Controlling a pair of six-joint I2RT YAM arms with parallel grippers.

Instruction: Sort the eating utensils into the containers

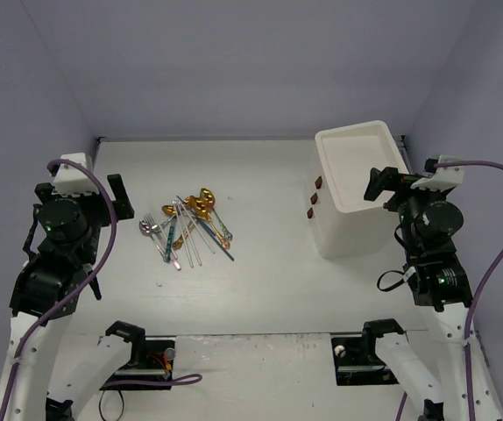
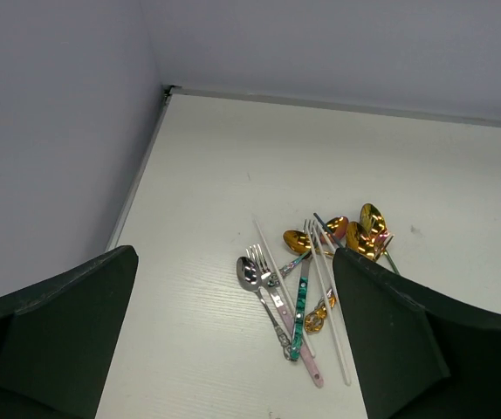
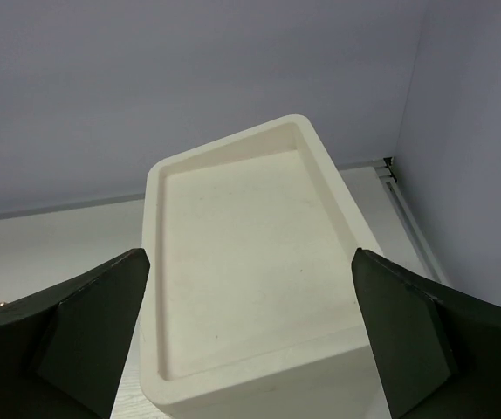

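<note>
L tool (image 2: 233, 257): jaws wide apart, nothing held; hangs above L side of counter (image 1: 260, 294), utensil heap seen between its fingers (image 2: 58, 332).
R tool (image 3: 250, 262): jaws wide apart, nothing held; sits by R edge of drawer unit, cam. looking down on unit's top.
Utensils (image 1: 188, 230): 1 loose heap, centre-L of counter, well apart from drawer unit; pieces overlap.
Gold spoons (image 2: 368, 231): far side of heap, bowls bunched together.
Silver spoon (image 2: 249, 272) & silver fork (image 2: 259, 256): L edge of heap, side by side.
Teal-handled piece (image 2: 300, 316): lies among silver rods (image 2: 331, 305).
Drawer unit (image 1: 357, 189): white box, R half of counter; top face a shallow recess w/ raised rim.
Handles (image 1: 313, 199): 3, brown, on the face toward the heap; drawers appear pushed in.
</note>
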